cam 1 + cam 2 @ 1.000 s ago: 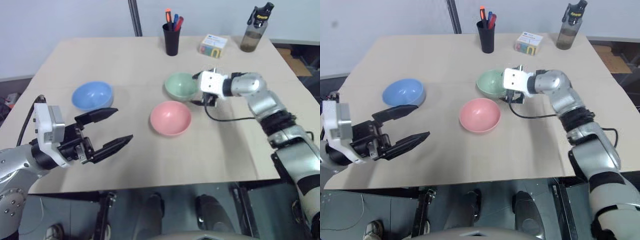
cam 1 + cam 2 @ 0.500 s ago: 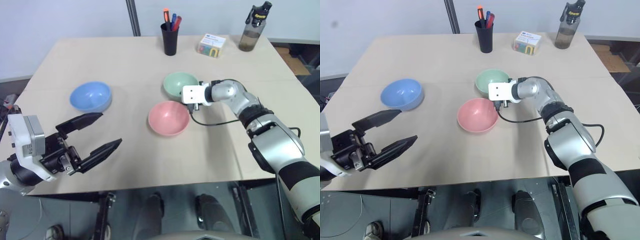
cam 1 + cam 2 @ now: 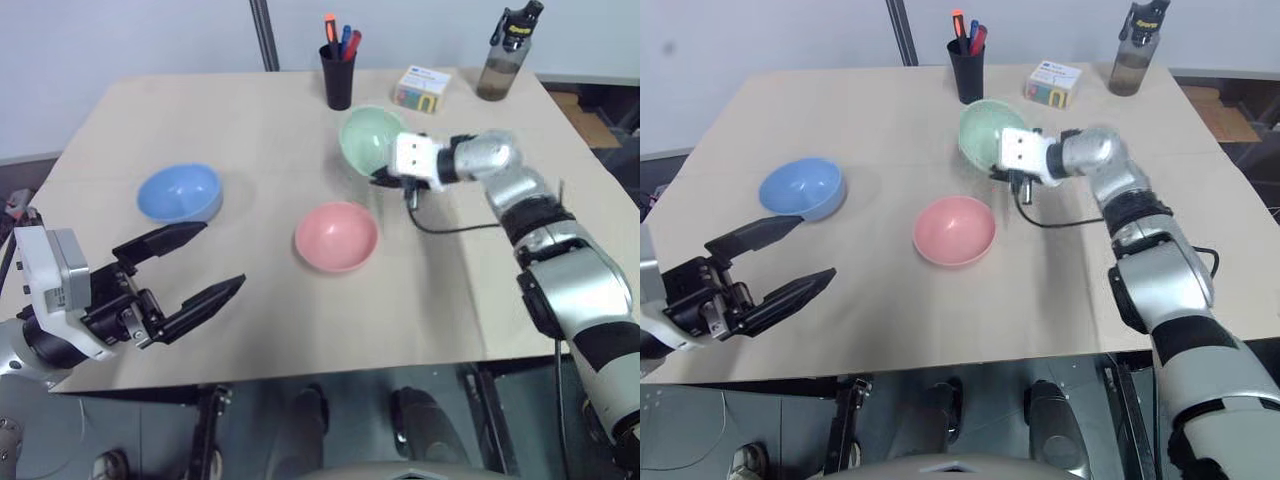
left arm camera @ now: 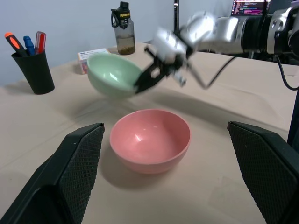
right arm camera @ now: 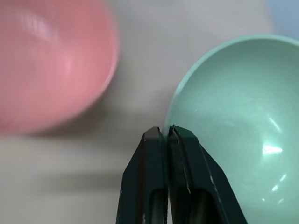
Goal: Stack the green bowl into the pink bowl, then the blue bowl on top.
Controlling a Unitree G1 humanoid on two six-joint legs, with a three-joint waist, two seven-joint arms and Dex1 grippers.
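Since a second ago the right tool (image 5: 166,133) has pinched the green bowl's (image 3: 372,138) rim and lifted it off the counter (image 3: 200,120). The first stacking step is under way. The bowl hangs tilted behind the pink bowl (image 3: 337,236), its mouth facing up and toward the front. The left tool (image 3: 205,265) stays spread, near the blue bowl (image 3: 180,192).

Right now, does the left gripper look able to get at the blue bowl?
Probably yes. The left gripper is open and the blue bowl sits on bare table just beyond it, with nothing between them.
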